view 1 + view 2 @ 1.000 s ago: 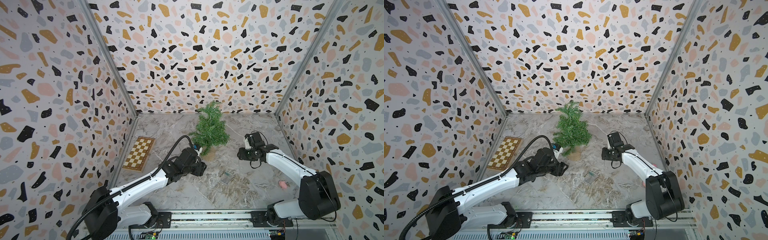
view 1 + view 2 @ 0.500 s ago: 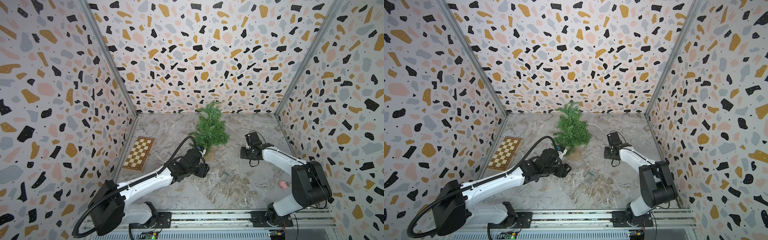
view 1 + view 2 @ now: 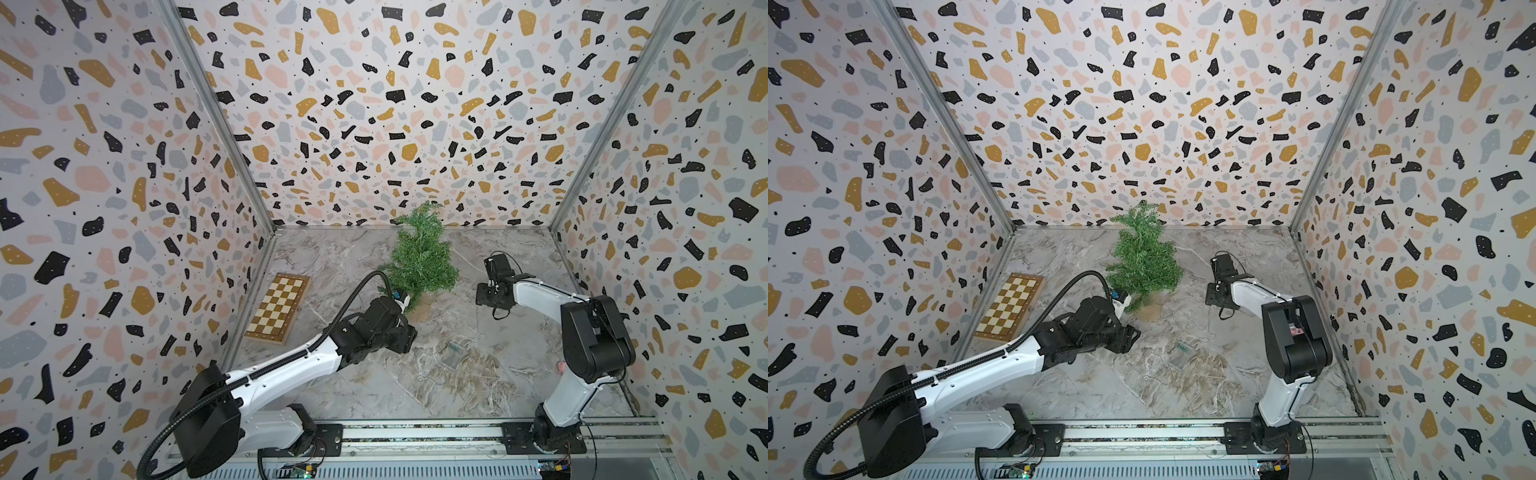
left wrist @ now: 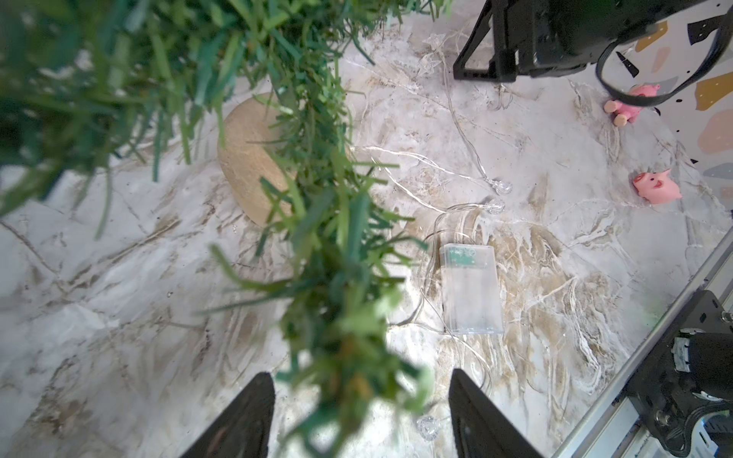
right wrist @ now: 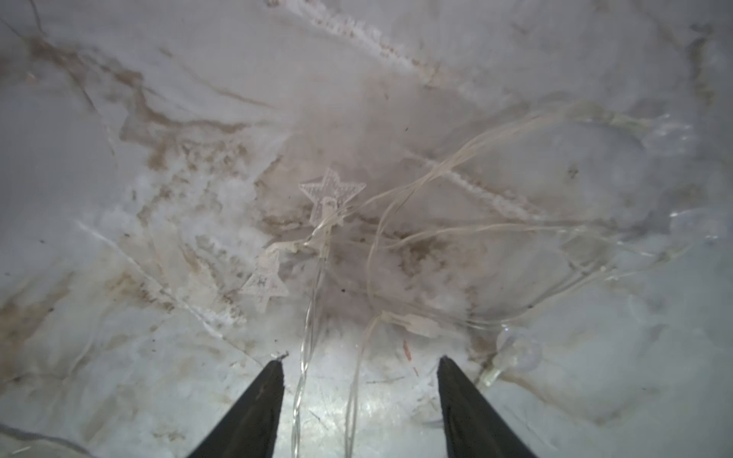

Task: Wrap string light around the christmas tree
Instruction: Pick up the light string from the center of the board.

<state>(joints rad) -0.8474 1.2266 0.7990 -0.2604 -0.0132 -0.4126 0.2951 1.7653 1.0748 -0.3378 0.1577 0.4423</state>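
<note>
The christmas tree (image 3: 422, 257) (image 3: 1144, 259) stands upright at the back middle on its tan disc base (image 4: 248, 158). My left gripper (image 4: 361, 372) (image 3: 409, 336) hovers open just in front of the base, and a blurred low branch hangs between its fingers without being clamped. The string light (image 4: 496, 186) lies loose on the marble floor. Its clear battery box (image 4: 470, 289) (image 3: 457, 347) is in front of the tree, a little to the right. My right gripper (image 5: 361, 359) (image 3: 486, 295) points down to the right of the tree, open, with two strands of wire (image 5: 305, 357) and star-shaped lights (image 5: 331, 194) lying between and ahead of its fingers.
A chessboard (image 3: 278, 309) (image 3: 1011, 305) lies flat by the left wall. Two pink pig toys (image 4: 630, 105) (image 4: 656, 186) sit near the right wall. Terrazzo walls enclose three sides. The arms' rail (image 3: 415, 432) runs along the front edge.
The right gripper has opened wider over the wires and its arm has folded up, with the elbow nearer the tree. The left arm has barely moved.
</note>
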